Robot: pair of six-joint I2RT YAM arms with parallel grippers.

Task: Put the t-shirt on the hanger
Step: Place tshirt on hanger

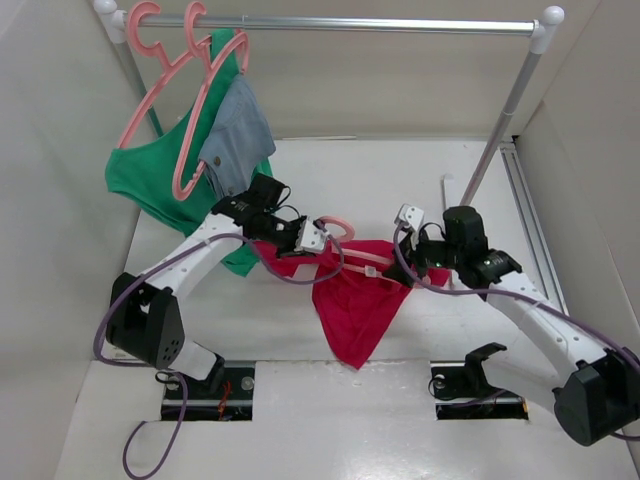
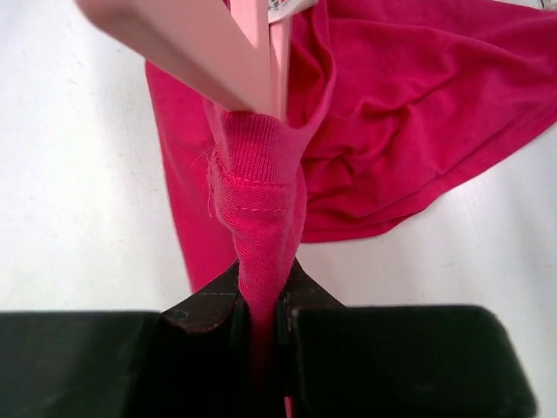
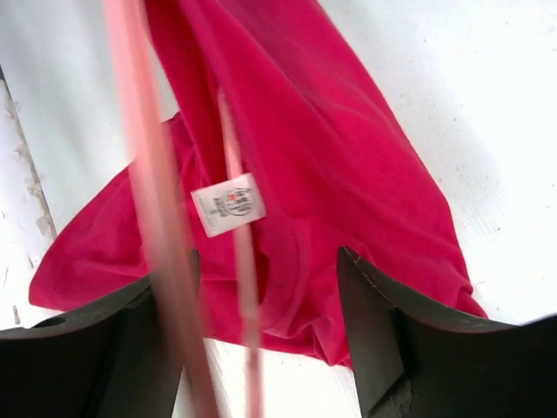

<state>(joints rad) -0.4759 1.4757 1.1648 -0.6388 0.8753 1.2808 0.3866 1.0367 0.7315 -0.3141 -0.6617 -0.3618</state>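
The left end effector (image 2: 264, 300) is clamped tight on the ribbed collar of the plain crimson-red cloth t-shirt (image 2: 392, 113), which is pinched into a narrow fold between its black fingers (image 2: 209, 305). Just beyond the pinch, the thin salmon-pink plastic hanger (image 2: 200, 43) touches the collar.

The right end effector (image 3: 268, 261) has its fingers spread apart. The hanger's blurred pink bars pass between them, one close beside the left-hand finger; whether it touches cannot be told. A small white label (image 3: 228, 205) shows inside the shirt.

From above, both arms reach inward and meet over the middle of the white table (image 1: 420, 180). The shirt hangs between them, its lower end on the table nearer the bases.

At the far edge, a metal rail (image 1: 350, 22) carries two similar pink hangers (image 1: 165, 90) at its left end, holding a green garment (image 1: 140, 180) and a small grey-blue garment (image 1: 238, 130).
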